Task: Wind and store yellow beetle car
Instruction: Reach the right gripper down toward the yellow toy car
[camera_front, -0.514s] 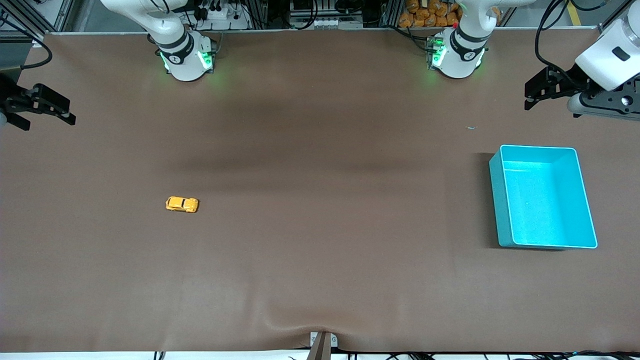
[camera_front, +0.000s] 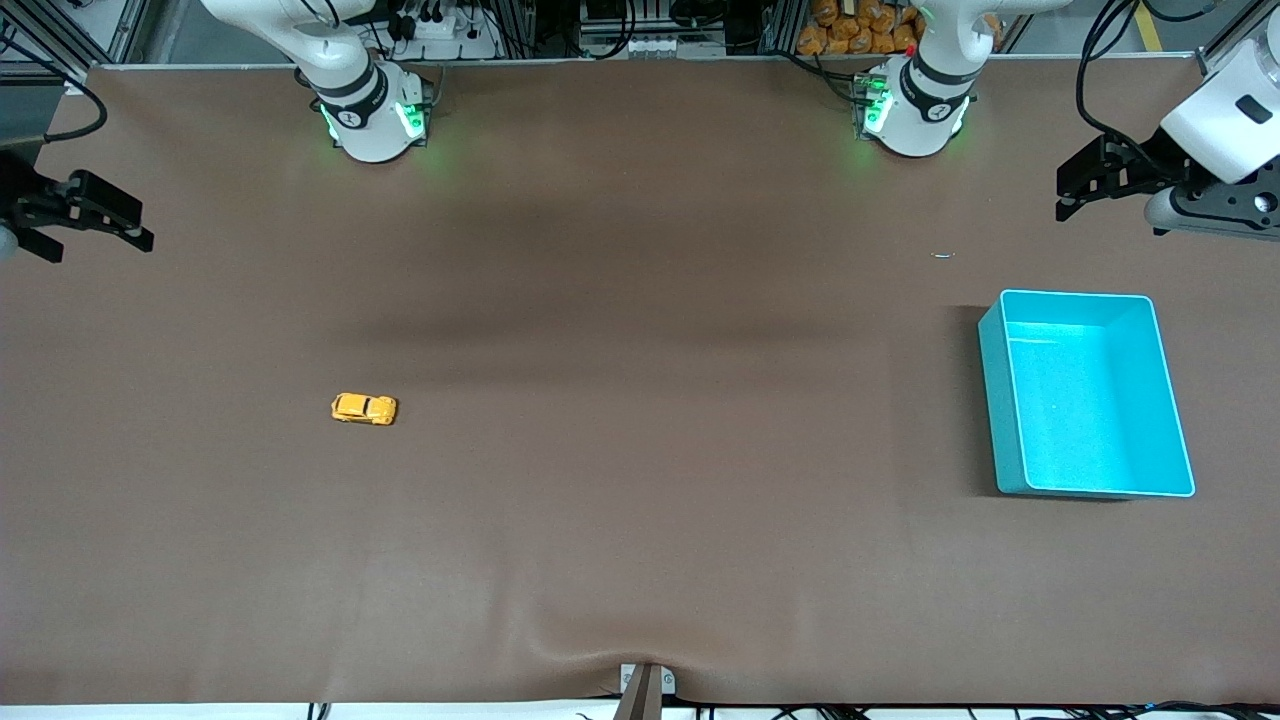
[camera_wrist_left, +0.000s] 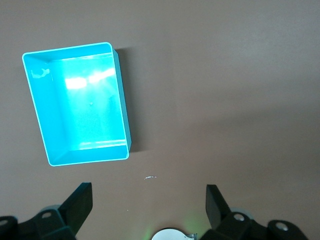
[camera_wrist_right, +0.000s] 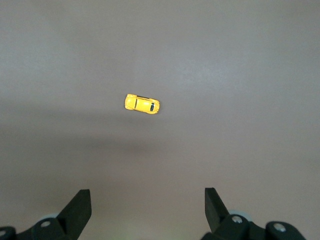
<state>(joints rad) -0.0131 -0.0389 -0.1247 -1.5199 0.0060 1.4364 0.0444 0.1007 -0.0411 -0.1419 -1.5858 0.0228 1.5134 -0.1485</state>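
The yellow beetle car (camera_front: 364, 408) stands alone on the brown table toward the right arm's end; it also shows in the right wrist view (camera_wrist_right: 142, 104). My right gripper (camera_front: 135, 225) is open and empty, up in the air over the table's edge at that end, well apart from the car. My left gripper (camera_front: 1066, 195) is open and empty, up in the air at the left arm's end of the table, beside the turquoise bin (camera_front: 990, 370), which is empty and also shows in the left wrist view (camera_wrist_left: 122, 110).
A tiny pale scrap (camera_front: 942, 255) lies on the table between the bin and the left arm's base (camera_front: 912, 105). The right arm's base (camera_front: 372, 115) stands at the table's back edge. A small bracket (camera_front: 645, 685) sits at the front edge.
My left gripper has hardly moved. The right gripper, car and bin have not moved.
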